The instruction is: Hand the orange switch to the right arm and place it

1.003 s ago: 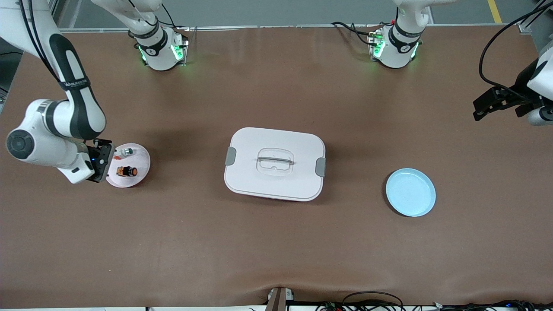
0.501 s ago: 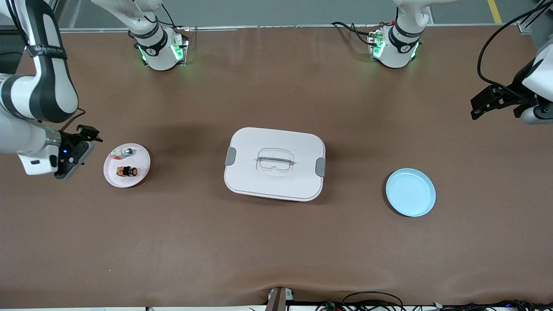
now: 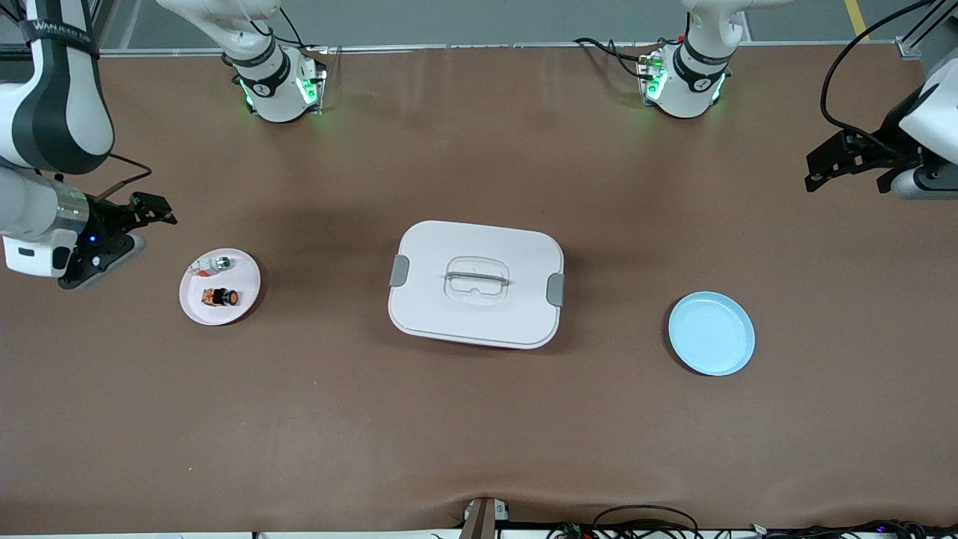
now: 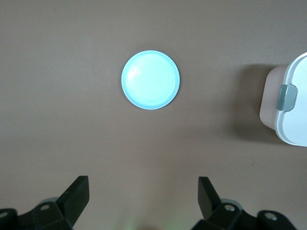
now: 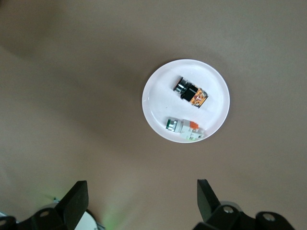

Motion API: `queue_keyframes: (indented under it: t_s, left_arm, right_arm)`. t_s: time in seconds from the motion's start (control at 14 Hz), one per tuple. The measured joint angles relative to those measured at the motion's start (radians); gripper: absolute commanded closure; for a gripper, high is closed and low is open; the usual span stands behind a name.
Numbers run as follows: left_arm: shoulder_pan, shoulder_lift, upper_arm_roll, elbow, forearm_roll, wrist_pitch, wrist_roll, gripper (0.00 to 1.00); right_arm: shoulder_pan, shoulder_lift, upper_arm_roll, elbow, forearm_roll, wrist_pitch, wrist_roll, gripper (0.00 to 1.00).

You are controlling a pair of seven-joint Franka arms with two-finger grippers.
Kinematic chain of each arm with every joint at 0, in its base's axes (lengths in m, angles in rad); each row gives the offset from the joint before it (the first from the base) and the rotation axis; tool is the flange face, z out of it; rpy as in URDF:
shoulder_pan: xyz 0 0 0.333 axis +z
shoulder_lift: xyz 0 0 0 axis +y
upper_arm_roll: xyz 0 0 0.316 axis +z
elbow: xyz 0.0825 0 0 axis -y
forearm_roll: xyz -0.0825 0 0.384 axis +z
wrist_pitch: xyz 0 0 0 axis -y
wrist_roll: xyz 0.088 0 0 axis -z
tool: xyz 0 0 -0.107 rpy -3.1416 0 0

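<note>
Two plates are sitting on the brown worktop [image 3: 479, 449] at its two ends: a light blue plate [image 3: 712, 333] toward the left arm's end is lying nearest the front camera and carrying nothing, and a white plate [image 3: 243, 296] toward the right arm's end is lying a little farther off. On that white plate the orange switch [image 3: 219, 297] is resting on its side, its long axis running along the worktop's length and its round orange face pointing toward the closed white container [image 3: 476, 284] in the middle; its black body is pointing toward the right arm's end. Just beside it on the same plate, farther from the camera, a small silvery-white part [image 3: 212, 263] is lying, and its green and red bits are showing more plainly in the right wrist view than in the front view. The right end effector [image 3: 153, 209] is hanging over bare worktop close to the white plate with its fingers spread and nothing between them; much of its arm is being cut off by the picture's edge. The left end effector [image 3: 816, 174] is waiting over the worktop's far corner at its own end, fingers likewise spread apart and empty, the arm largely out of frame.
</note>
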Motion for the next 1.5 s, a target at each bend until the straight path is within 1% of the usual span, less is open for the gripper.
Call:
queue_keyframes:
  t_s: [0.43,0.72,0.86,0.93,1.07,1.5]
  left_arm:
    - [0.0,-0.029,0.0,-0.022,0.0,-0.007,0.006,0.0]
    - [0.0,-0.029,0.0,-0.039,0.021,0.011,0.038,0.0]
    - [0.0,-0.029,-0.002,-0.048,0.038,0.027,0.06,0.0]
    - [0.0,-0.029,-0.003,-0.05,0.039,0.03,0.061,0.0]
    - [-0.001,-0.029,-0.005,-0.05,0.039,0.03,0.061,0.0]
    - [-0.001,-0.03,-0.006,-0.05,0.039,0.03,0.061,0.0]
  right_arm:
    - [0.023,-0.063,0.0,0.008,0.036,-0.068,0.305,0.0]
    - [0.054,-0.085,0.0,0.008,0.035,-0.071,0.417,0.0]
    - [0.093,-0.087,0.0,0.009,0.006,-0.069,0.481,0.0]
    - [0.116,-0.087,0.001,0.015,-0.02,-0.065,0.5,0.0]
    - [0.138,-0.088,0.001,0.053,-0.038,-0.063,0.516,0.0]
    - [0.128,-0.085,-0.017,0.147,-0.036,-0.065,0.528,0.0]
